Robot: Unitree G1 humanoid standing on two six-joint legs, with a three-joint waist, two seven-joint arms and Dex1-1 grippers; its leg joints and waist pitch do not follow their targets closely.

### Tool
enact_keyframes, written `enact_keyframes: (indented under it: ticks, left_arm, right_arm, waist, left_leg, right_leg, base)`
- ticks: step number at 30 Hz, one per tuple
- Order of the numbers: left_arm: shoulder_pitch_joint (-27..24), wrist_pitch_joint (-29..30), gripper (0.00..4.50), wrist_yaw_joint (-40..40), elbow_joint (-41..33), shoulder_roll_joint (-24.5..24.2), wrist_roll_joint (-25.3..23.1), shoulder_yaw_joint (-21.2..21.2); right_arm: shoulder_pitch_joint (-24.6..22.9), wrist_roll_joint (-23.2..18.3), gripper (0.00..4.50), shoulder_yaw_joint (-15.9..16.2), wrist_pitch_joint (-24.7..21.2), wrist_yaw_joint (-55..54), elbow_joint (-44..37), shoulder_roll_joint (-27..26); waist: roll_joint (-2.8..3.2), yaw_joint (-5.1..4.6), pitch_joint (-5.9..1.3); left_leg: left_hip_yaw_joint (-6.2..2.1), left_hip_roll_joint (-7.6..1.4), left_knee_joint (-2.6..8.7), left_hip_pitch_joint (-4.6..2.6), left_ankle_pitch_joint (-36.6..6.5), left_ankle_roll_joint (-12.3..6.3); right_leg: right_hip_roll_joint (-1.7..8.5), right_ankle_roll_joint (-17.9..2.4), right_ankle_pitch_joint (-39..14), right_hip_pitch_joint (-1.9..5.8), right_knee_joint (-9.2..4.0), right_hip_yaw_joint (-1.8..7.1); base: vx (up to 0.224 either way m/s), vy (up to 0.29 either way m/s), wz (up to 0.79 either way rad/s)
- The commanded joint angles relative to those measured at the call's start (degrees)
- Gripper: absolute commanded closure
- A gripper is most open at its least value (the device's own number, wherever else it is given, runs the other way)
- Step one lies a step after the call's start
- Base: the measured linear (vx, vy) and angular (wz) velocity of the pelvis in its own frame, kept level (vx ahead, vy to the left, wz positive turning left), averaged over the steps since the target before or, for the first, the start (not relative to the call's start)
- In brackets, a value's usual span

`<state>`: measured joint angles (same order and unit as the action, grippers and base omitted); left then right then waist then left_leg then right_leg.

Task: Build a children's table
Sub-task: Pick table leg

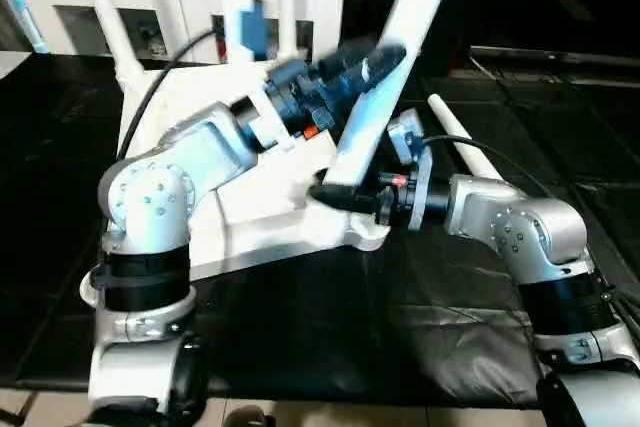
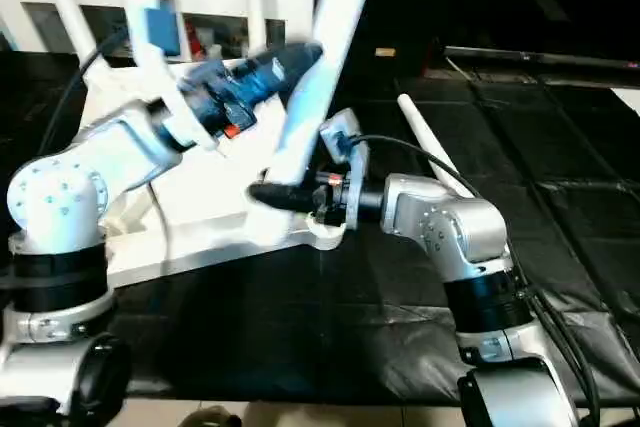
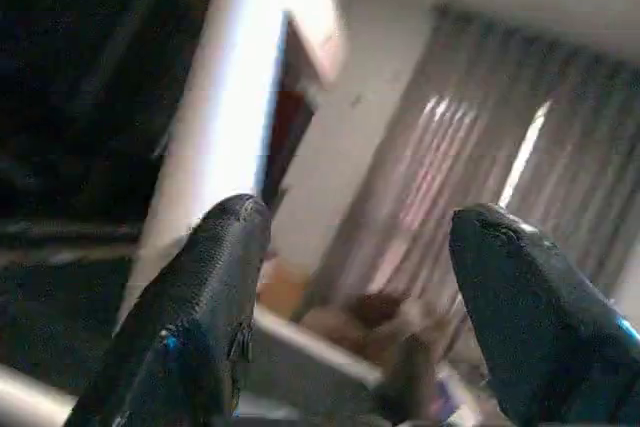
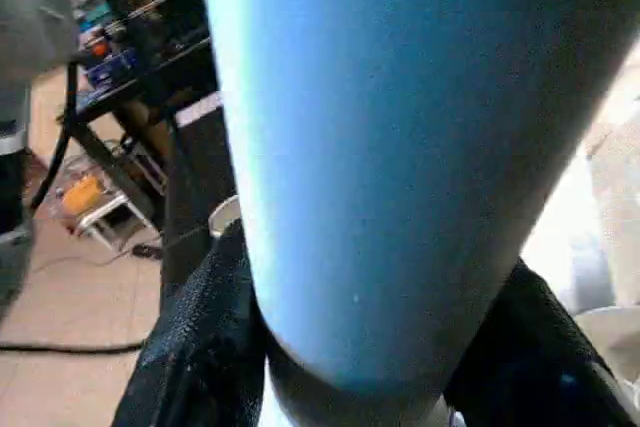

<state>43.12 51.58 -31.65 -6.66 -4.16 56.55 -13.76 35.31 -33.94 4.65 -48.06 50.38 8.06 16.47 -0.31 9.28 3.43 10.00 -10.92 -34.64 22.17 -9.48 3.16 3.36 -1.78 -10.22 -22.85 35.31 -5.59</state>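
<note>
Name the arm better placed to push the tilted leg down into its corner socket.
Right. The right gripper is shut on the tilted leg near its base at the corner socket; the left gripper, fingers apart, sits higher beside it.

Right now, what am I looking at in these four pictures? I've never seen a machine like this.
It is a humanoid robot with two silver arms, building a white plastic children's table. Two pictures come from cameras in its head, looking down; the other two sit on its wrists. The rectangular white table top lies upside down on a black mat. The right pincer grips a long round white leg near its base, at a corner of the top. The left pincer is open beside that leg, higher up. Another loose white leg lies on the mat.
</note>
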Motion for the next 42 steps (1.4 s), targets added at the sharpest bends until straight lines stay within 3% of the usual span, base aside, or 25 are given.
enact_keyframes:
  ticks: [1, 5, 7, 9, 12, 13, 14, 16, 18, 21, 22, 23, 24, 25, 26, 27, 30, 31, 34, 36, 38, 39, 42]
  left_arm:
    - [1.58, -0.96, 1.23, 1.52, -0.01, 0.96, 2.58, -1.9]
    - [2.31, -2.11, 1.23, 2.38, 0.19, 1.96, 4.93, -3.98]
    - [2.1, -2.2, 1.23, 1.91, 0.12, 1.15, 5.58, -4.66]
    - [1.23, -2.49, 1.23, 0.51, 0.0, -0.89, 3.89, -4.12]
    - [-1.27, -4.64, 1.23, -2.46, 0.49, -6.91, -4.98, 0.99]
    - [-1.37, -4.77, 1.23, -2.57, 0.51, -7.14, -5.35, 1.22]
    - [-3.3, -6.81, 1.23, -4.67, 0.92, -11.53, -11.41, 5.94]
    - [-4.2, -7.68, 1.23, -5.65, 0.99, -13.6, -13.9, 8.24]
    - [-7.42, -10.79, 1.23, -8.86, 1.32, -19.5, -20.81, 15.52]
    - [-9.19, -12.92, 1.23, -11.1, 1.52, -22.36, -24.46, 19.88]
    - [-10.65, -14.57, 1.23, -13.51, 2.2, -25.04, -28.28, 24.5]
    - [-10.65, -14.57, 1.23, -13.51, 2.2, -25.04, -28.28, 24.5]
    - [-11.89, -16.31, 1.23, -15.14, 3.99, -27.43, -33.2, 29.68]
    - [-12.17, -17.72, 1.23, -15.55, 4.99, -27.95, -35.36, 31.37]
    - [-12.46, -18.31, 1.23, -15.6, 6.09, -27.88, -36.39, 32.28]
    - [-12.64, -18.97, 1.23, -15.65, 7.08, -27.74, -37.18, 32.91]
    - [-13.28, -23.35, 1.23, -15.27, 11.09, -27.37, -41.73, 35.93]
    - [-13.44, -24.14, 1.23, -14.97, 12.08, -27.19, -42.59, 36.47]
    - [-13.75, -26.04, 1.23, -14.21, 14.58, -26.47, -44.07, 37.3]
    - [-13.74, -27.31, 1.23, -13.92, 16.81, -25.84, -45.05, 37.82]
    - [-13.68, -27.98, 1.23, -14.08, 17.89, -25.43, -45.34, 37.78]
    - [-13.44, -28.79, 1.5, -13.8, 19.38, -24.53, -45.27, 37.22]
    - [-12.72, -30.67, 1.61, -14.07, 22.11, -23.04, -45.34, 36.37]
  right_arm:
    - [-0.82, 0.16, 2.57, -2.31, 1.03, -1.78, -1.05, -0.38]
    - [-1.66, -0.03, 2.57, -3.74, 1.86, -4.09, -1.71, -1.43]
    - [-2.09, 0.55, 2.57, -4.28, 3.03, -5.41, -1.66, -1.83]
    - [-2.48, 2.22, 2.57, -4.44, 5.56, -6.94, -1.02, -1.91]
    - [-2.99, 4.03, 2.57, -5.62, 9.27, -9.45, 0.2, -2.28]
    - [-3.01, 4.06, 2.57, -5.7, 9.34, -9.58, 0.24, -2.31]
    - [-3.27, 5.8, 2.57, -5.98, 10.75, -11.7, 0.8, -2.04]
    - [-3.42, 6.96, 2.57, -5.75, 11.64, -12.62, 1.04, -1.73]
    - [-4.26, 10.53, 2.57, -4.68, 14.65, -14.98, 1.99, -0.71]
    - [-4.87, 11.41, 2.57, -4.72, 15.6, -16.02, 2.32, -0.65]
    - [-5.58, 12.52, 2.57, -4.55, 16.3, -17.28, 2.38, -0.78]
    - [-5.58, 12.52, 2.57, -4.55, 16.3, -17.28, 2.38, -0.78]
    - [-6.65, 14.26, 2.57, -3.52, 17.1, -18.23, 1.86, -0.56]
    - [-7.1, 14.89, 2.57, -2.95, 17.38, -18.27, 1.48, -0.4]
    - [-7.8, 15.48, 2.57, -2.36, 17.94, -18.18, 0.79, -0.26]
    - [-8.38, 16.05, 2.57, -1.91, 18.72, -18.11, 0.3, -0.21]
    - [-10.54, 16.38, 2.57, -1.47, 19.53, -18.43, -2.18, -0.28]
    - [-11.01, 16.34, 2.57, -1.5, 19.5, -18.56, -2.71, -0.33]
    - [-12.13, 16.16, 2.57, -1.66, 19.54, -18.75, -3.81, -0.54]
    - [-12.76, 16.42, 2.57, -1.75, 20.55, -19.0, -4.03, -0.99]
    - [-12.97, 16.62, 2.57, -1.71, 21.23, -19.03, -4.01, -1.23]
    - [-13.06, 16.68, 2.57, -1.73, 21.51, -19.11, -3.94, -1.46]
    - [-13.13, 16.88, 2.57, -1.64, 21.82, -19.12, -3.83, -1.64]
  waist:
    - [0.17, -0.07, -4.62]
    - [0.15, 0.01, -4.68]
    - [0.45, -0.15, -4.65]
    - [0.43, -0.18, -4.64]
    - [0.52, -0.35, -4.58]
    - [0.22, -0.42, -4.54]
    - [0.27, -0.45, -4.51]
    - [0.62, -0.67, -4.57]
    - [0.61, -0.86, -4.48]
    - [0.51, -1.16, -4.57]
    - [0.48, -1.05, -4.55]
    - [0.52, -1.35, -4.42]
    - [0.71, -1.37, -4.49]
    - [0.74, -1.45, -4.38]
    - [1.14, -1.48, -4.46]
    - [0.92, -1.57, -4.42]
    - [1.32, -1.53, -4.46]
    - [1.19, -1.59, -4.42]
    - [1.21, -1.58, -4.4]
    - [0.98, -1.45, -4.39]
    - [1.1, -1.46, -4.44]
    - [0.69, -1.54, -4.42]
    - [0.93, -1.46, -4.41]
  left_leg:
    - [-1.02, -2.33, 3.48, -1.01, -8.75, 1.16]
    - [-1.05, -2.29, 3.5, -1.03, -8.75, 1.37]
    - [-1.07, -2.31, 3.61, -1.14, -9.5, 1.65]
    - [-1.1, -2.27, 3.7, -1.17, -9.59, 2.03]
    - [-1.1, -2.28, 3.88, -1.37, -9.86, 2.27]
    - [-1.14, -2.35, 3.96, -1.38, -9.7, 2.23]
    - [-1.27, -2.42, 4.1, -1.43, -9.55, 2.18]
    - [-1.25, -2.49, 4.1, -1.69, -9.81, 2.78]
    - [-1.25, -2.51, 4.26, -1.56, -10.27, 3.31]
    - [-1.01, -2.38, 4.13, -1.53, -10.03, 3.39]
    - [-1.16, -2.39, 4.17, -1.48, -9.85, 3.07]
    - [-1.06, -2.3, 4.25, -1.35, -10.13, 2.99]
    - [-1.02, -2.32, 4.16, -1.48, -10.26, 3.13]
    - [-1.02, -2.33, 4.23, -1.55, -10.67, 3.01]
    - [-1.04, -2.26, 4.18, -1.58, -10.87, 3.2]
    - [-0.95, -2.24, 4.14, -1.58, -11.17, 3.17]
    - [-1.14, -2.36, 4.24, -1.64, -12.34, 3.14]
    - [-1.17, -2.4, 4.28, -1.65, -12.63, 3.1]
    - [-1.21, -2.45, 4.27, -1.62, -13.24, 2.86]
    - [-1.12, -2.41, 4.21, -1.67, -13.44, 2.59]
    - [-1.16, -2.39, 4.22, -1.58, -13.41, 2.46]
    - [-1.12, -2.41, 4.21, -1.52, -13.11, 2.28]
    - [-1.1, -2.43, 4.18, -1.61, -13.3, 2.15]
  right_leg:
    - [5.09, -6.73, -13.09, 3.35, -4.37, 3.26]
    - [5.07, -5.93, -13.44, 3.38, -4.45, 3.26]
    - [4.91, -5.7, -13.23, 3.22, -4.53, 3.24]
    - [4.95, -5.09, -13.74, 3.22, -4.46, 3.26]
    - [4.86, -3.37, -14.76, 3.06, -4.49, 3.38]
    - [4.95, -3.18, -14.9, 3.07, -4.65, 3.41]
    - [4.95, -2.73, -15.34, 2.96, -4.67, 3.4]
    - [4.92, -2.42, -15.14, 2.73, -4.48, 3.46]
    - [4.89, -2.86, -15.02, 2.73, -4.29, 3.47]
    - [5.02, -4.67, -12.73, 2.93, -3.98, 3.62]
    - [5.07, -4.66, -12.83, 2.97, -4.16, 3.6]
    - [4.97, -4.76, -13.18, 2.96, -3.98, 3.66]
    - [5.08, -4.96, -13.11, 2.96, -3.99, 3.67]
    - [4.97, -4.59, -13.87, 2.82, -4.27, 3.72]
    - [5.0, -4.4, -13.98, 2.89, -4.16, 3.74]
    - [5.02, -4.43, -14.09, 2.87, -4.39, 3.73]
    - [5.07, -4.58, -14.34, 2.88, -4.56, 3.7]
    - [5.02, -4.64, -14.38, 2.89, -4.57, 3.69]
    - [5.19, -5.7, -14.68, 2.91, -4.54, 3.65]
    - [5.28, -5.59, -15.34, 2.84, -4.68, 3.69]
    - [5.31, -5.68, -15.81, 2.86, -4.71, 3.64]
    - [5.28, -5.72, -15.66, 2.88, -4.76, 3.65]
    - [5.37, -5.63, -16.46, 2.8, -4.83, 3.64]
  base:
    - [0.0, 0.0, 0.0]
    - [0.0, 0.0, 0.0]
    - [0.0, 0.0, 0.0]
    - [0.0, 0.0, 0.0]
    - [0.0, 0.0, 0.0]
    - [0.0, 0.0, 0.0]
    - [0.0, 0.0, 0.0]
    - [0.0, 0.0, 0.0]
    - [0.0, 0.0, 0.0]
    - [0.0, 0.0, 0.0]
    - [0.0, 0.0, 0.0]
    - [0.0, 0.0, 0.0]
    - [0.0, 0.0, 0.0]
    - [0.0, 0.0, 0.0]
    - [0.0, 0.0, 0.0]
    - [0.0, 0.0, 0.0]
    - [0.0, 0.0, 0.0]
    - [0.0, 0.0, 0.0]
    - [0.0, 0.0, 0.0]
    - [0.0, 0.0, 0.0]
    - [0.0, 0.0, 0.0]
    - [0.0, 0.0, 0.0]
    - [0.0, 0.0, 0.0]
